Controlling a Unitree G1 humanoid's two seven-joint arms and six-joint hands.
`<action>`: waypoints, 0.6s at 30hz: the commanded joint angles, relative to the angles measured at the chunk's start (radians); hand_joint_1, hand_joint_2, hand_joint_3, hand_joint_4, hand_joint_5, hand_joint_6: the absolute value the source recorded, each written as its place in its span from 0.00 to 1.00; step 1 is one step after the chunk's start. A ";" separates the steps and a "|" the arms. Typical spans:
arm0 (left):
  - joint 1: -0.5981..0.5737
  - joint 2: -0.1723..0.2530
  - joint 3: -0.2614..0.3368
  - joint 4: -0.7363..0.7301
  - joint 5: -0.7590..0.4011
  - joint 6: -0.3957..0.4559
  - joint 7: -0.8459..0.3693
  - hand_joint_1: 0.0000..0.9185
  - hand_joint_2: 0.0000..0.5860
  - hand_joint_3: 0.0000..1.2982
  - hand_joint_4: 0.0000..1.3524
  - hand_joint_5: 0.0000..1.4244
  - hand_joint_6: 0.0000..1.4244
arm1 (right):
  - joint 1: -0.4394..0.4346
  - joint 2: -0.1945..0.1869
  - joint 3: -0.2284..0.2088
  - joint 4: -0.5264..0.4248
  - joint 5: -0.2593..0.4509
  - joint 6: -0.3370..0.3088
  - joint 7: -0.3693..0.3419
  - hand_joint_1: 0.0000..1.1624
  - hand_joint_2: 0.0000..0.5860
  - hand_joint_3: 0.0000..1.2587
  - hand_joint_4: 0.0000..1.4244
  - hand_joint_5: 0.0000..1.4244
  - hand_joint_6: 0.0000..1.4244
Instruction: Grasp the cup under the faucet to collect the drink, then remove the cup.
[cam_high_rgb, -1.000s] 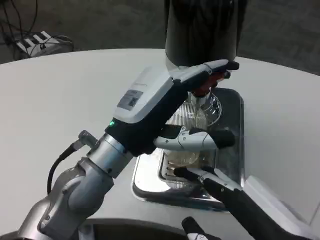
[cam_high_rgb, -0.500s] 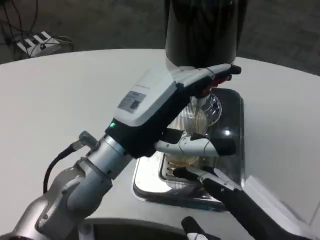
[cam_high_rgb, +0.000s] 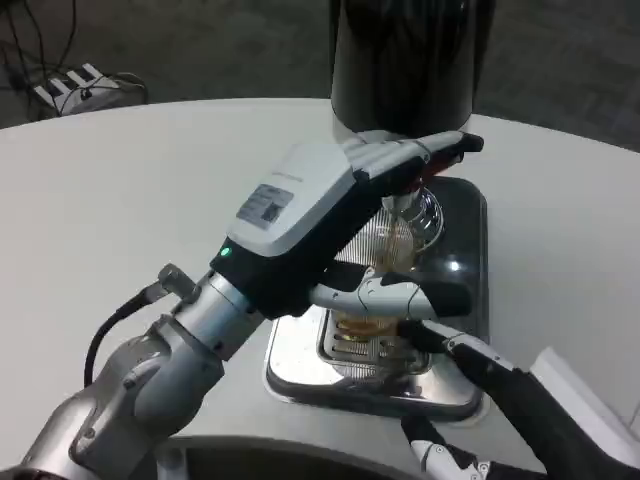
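Observation:
A clear ribbed cup (cam_high_rgb: 388, 248) stands on the metal drip tray (cam_high_rgb: 300, 360) under the faucet (cam_high_rgb: 412, 205) of a black dispenser (cam_high_rgb: 405, 60). Amber drink shows in the cup's lower part. My left hand (cam_high_rgb: 305, 205) reaches in from the left. Its fingers (cam_high_rgb: 425, 152) lie on top of the faucet's red lever (cam_high_rgb: 418, 178), and its thumb (cam_high_rgb: 385, 295) crosses in front of the cup. My right hand (cam_high_rgb: 480, 365) comes from the lower right. One fingertip (cam_high_rgb: 415, 332) lies by the cup's base, the thumb (cam_high_rgb: 432, 455) well apart, with nothing held between them.
The dispenser's black body stands at the table's far edge, right behind the tray. Bare white tabletop (cam_high_rgb: 120, 200) stretches to the left. A power strip with cables (cam_high_rgb: 70, 80) lies on the floor beyond the table.
My right hand has drawn back to the right, away from the front of the cup. More amber drink shows in the cup. The left hand stays on the lever.

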 joint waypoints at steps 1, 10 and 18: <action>0.039 0.011 -0.031 0.024 0.035 0.007 -0.038 0.00 0.06 0.18 0.19 0.22 0.15 | 0.009 0.039 0.003 0.075 -0.002 -0.061 -0.124 0.61 0.62 0.09 0.09 0.03 0.02; 0.045 0.015 -0.028 0.012 0.030 0.014 -0.043 0.00 0.06 0.18 0.19 0.22 0.15 | -0.009 0.194 -0.025 0.315 0.153 -0.227 -0.416 0.71 0.39 0.06 0.08 0.05 0.10; 0.050 0.017 -0.025 0.003 0.027 0.021 -0.045 0.00 0.06 0.18 0.19 0.22 0.15 | -0.107 0.224 -0.021 0.486 0.224 -0.296 -0.481 0.72 0.34 0.04 0.07 0.05 0.12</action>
